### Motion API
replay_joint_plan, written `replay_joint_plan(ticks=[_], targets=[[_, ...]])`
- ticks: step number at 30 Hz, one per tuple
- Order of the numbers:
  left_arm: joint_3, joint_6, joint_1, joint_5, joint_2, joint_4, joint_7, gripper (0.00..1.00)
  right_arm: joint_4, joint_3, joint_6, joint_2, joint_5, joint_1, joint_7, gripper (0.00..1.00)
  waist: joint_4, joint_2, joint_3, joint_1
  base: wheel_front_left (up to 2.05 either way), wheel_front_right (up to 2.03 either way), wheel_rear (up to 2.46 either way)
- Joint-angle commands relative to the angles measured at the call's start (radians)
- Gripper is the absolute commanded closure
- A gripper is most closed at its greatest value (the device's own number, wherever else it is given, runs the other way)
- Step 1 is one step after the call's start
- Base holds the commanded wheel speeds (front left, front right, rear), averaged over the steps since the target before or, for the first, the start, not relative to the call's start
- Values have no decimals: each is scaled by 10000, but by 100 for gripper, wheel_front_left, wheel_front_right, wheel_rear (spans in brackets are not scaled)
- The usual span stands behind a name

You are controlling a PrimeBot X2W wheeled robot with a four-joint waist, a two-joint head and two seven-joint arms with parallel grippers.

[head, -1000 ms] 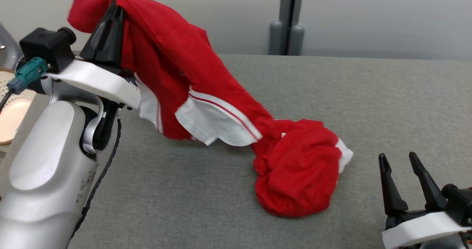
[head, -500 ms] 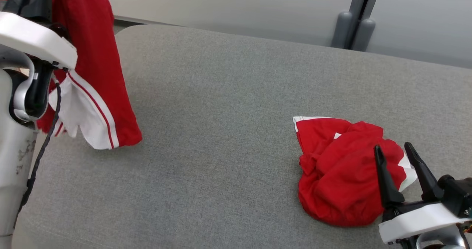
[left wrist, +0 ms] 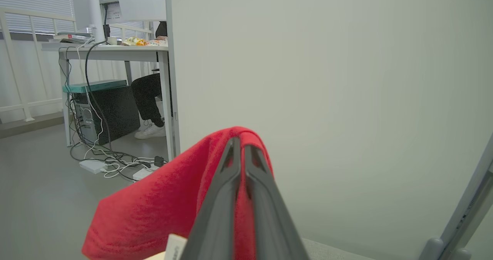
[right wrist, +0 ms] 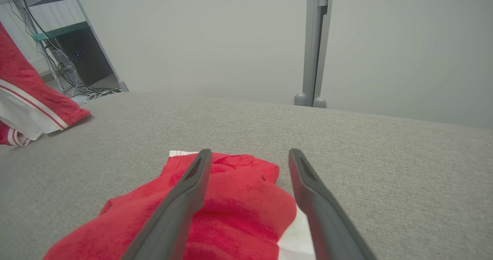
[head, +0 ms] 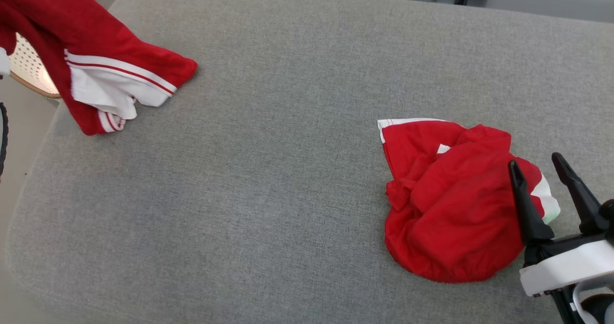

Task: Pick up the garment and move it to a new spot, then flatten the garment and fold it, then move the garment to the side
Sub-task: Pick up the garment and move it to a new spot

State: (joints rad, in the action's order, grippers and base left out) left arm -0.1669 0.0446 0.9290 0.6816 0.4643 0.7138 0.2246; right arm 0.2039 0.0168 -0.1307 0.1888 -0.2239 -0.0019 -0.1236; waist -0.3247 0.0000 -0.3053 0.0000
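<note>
**Clear of the pile: the red garment with white striped trim [head: 86, 36] is away at the far-left corner of the grey fabric-topped table [head: 268, 180]!**

A second ago its cloth ran down into the crumpled red-and-white heap of cloth [head: 446, 209] by the right edge. Now we see the two well apart (our head view has swung too, so not all of that shift is the cloth's). The left gripper [left wrist: 242, 144] has its jaws pressed together on a red fold, and the garment hangs from it, trimmed end low over that corner; whether it touches, we cannot tell. The right gripper [head: 535, 161] waits over the heap, jaws spread wide, holding nothing. We judge the pick-up done and the carry under way, with setting down, flattening and folding all to come.
</note>
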Motion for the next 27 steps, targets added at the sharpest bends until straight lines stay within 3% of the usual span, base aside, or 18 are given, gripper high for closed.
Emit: replay_joint_plan(ticks=[1, 16, 17, 18, 19, 21, 27], targets=[[109, 81, 236, 89, 16, 145, 116, 100, 137, -2, 1, 112, 5, -202, -95, 0, 139, 0, -347, 0, 0, 0, 0], [662, 790, -1062, 1535, -1458, 4048, 334, 100, 816, 43, 0, 307, 37, -827, -396, 0, 966, 0, -1418, 0, 0, 0, 0], [645, 811, -1154, 1541, -1453, 4130, 359, 67, 824, 34, 0, 269, 45, -863, -377, 0, 993, 0, -1441, 0, 0, 0, 0], [680, 832, -1256, 1578, -1495, 4190, 369, 23, 797, 18, 0, 248, 57, -879, -337, 0, 1004, 0, -1426, 0, 0, 0, 0], [616, 844, -1379, 1409, -1474, 4182, 397, 0, 766, -2, 0, 227, 77, -869, -306, 0, 1003, 0, -1391, 0, 0, 0, 0], [814, 823, -1624, 1149, -1370, 3762, 410, 0, 661, -13, 1, 155, 61, -874, -221, 0, 991, 0, -1278, 0, 0, 0, 0], [1991, 65, -3391, -522, -1573, 1387, 411, 0, 232, 111, 1, -32, 5, -793, 100, 0, 948, 0, -586, 0, 0, 0, 0]])
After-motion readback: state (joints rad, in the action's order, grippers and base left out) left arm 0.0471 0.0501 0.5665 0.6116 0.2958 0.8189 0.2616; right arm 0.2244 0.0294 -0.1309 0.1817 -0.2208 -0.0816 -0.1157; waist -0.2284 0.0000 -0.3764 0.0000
